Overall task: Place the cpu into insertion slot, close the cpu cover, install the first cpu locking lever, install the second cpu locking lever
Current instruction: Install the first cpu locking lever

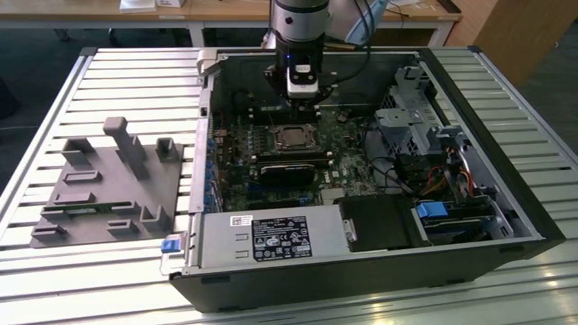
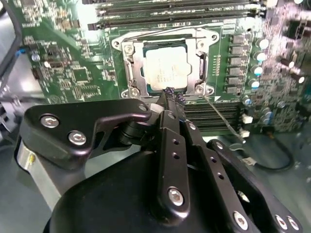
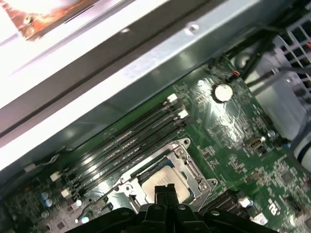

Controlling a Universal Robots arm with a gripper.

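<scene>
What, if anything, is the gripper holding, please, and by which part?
Nothing, it seems: the gripper has its fingers pressed together, empty, by the chip seated in the socket.

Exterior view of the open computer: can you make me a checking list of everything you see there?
Surface: silver slatted metal table, holding everything.
Job's things: pale silver square cpu lies in the dark square insertion slot; thin silver cpu cover frame lies flat around it.
Clutter: grey plastic tray with posts, on the exterior view's left of the black open computer case.
Grippers: black gripper shut, tips beside the cover's edge; touching or not, cannot tell.
Cables: coloured wires inside the case, toward the exterior view's right.
Surroundings: wooden desks behind the table.
</scene>
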